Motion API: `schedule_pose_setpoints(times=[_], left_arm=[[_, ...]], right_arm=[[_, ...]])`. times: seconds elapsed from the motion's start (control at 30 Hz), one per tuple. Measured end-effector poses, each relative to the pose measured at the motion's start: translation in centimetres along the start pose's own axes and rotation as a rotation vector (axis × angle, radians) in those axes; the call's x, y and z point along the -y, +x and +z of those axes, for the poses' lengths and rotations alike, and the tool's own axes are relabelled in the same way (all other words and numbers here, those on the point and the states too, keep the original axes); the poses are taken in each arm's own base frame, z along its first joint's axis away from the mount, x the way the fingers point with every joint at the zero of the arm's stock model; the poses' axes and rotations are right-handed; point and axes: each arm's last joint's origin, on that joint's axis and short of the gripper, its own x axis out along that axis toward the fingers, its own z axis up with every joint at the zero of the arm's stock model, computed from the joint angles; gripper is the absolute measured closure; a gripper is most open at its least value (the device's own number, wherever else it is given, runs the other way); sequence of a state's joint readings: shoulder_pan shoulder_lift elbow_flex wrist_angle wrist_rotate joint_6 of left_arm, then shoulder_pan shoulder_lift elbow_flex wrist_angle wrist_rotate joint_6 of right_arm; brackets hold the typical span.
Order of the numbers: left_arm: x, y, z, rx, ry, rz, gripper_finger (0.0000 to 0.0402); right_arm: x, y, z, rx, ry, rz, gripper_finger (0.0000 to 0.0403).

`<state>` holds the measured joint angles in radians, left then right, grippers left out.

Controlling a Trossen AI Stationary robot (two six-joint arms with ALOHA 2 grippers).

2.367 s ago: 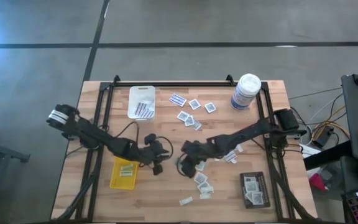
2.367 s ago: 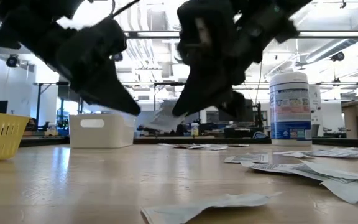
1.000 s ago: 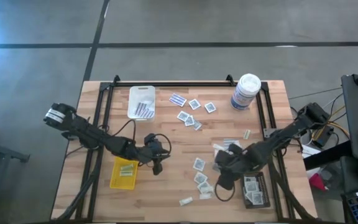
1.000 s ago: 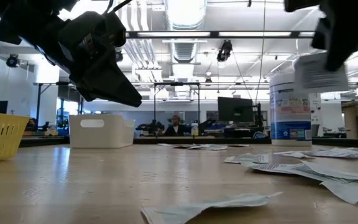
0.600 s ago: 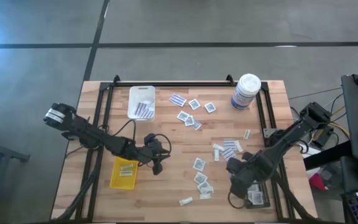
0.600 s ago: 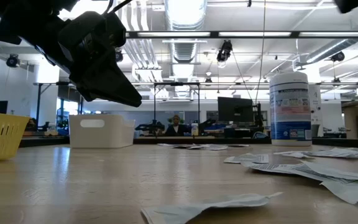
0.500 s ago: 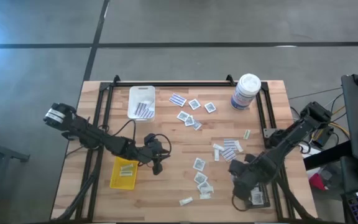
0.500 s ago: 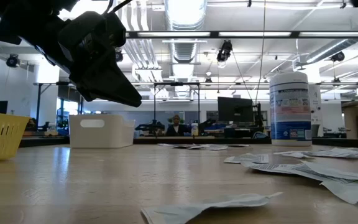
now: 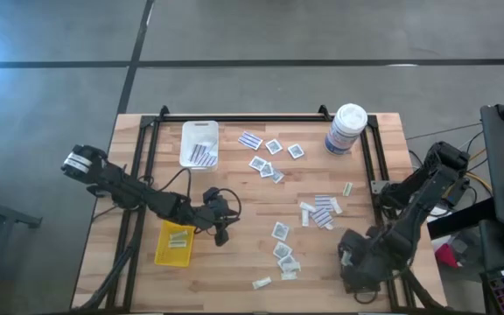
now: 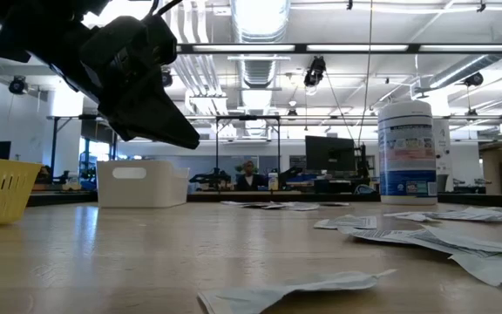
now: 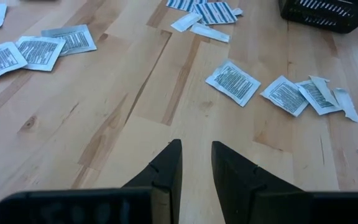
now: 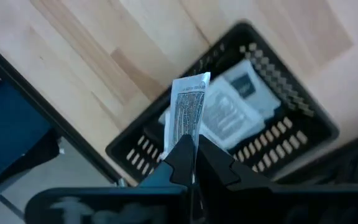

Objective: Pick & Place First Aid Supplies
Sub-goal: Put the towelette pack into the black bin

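Right gripper [image 12: 193,163] (jaws closed), gripping packet [image 12: 188,111]

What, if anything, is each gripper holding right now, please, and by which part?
The right gripper pinches a white packet by its lower end, above the black tray. The left gripper holds nothing.

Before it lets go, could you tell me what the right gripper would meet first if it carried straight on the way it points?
Most likely the black tray: the right gripper holds a packet above the packets already inside.
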<state>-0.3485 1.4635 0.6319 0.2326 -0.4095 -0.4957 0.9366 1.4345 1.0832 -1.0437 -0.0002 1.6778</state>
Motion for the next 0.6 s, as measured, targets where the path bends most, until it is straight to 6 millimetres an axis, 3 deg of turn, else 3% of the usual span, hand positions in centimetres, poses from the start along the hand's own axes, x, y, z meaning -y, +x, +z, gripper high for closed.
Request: schedule_pose_setpoints(times=[0.37,0.6], left_arm=[[-0.1,0.0,0.0,0.002,0.021,0.006,0.0321],[-0.2,0.1,0.1,0.002,0.025,0.009,0.0321]], right_arm=[[0.2,0.3,-1.5,-0.008,0.2,-0.01,0.0392],[0.3,0.4,-1.5,-0.006,0.228,-0.016,0.0352]])
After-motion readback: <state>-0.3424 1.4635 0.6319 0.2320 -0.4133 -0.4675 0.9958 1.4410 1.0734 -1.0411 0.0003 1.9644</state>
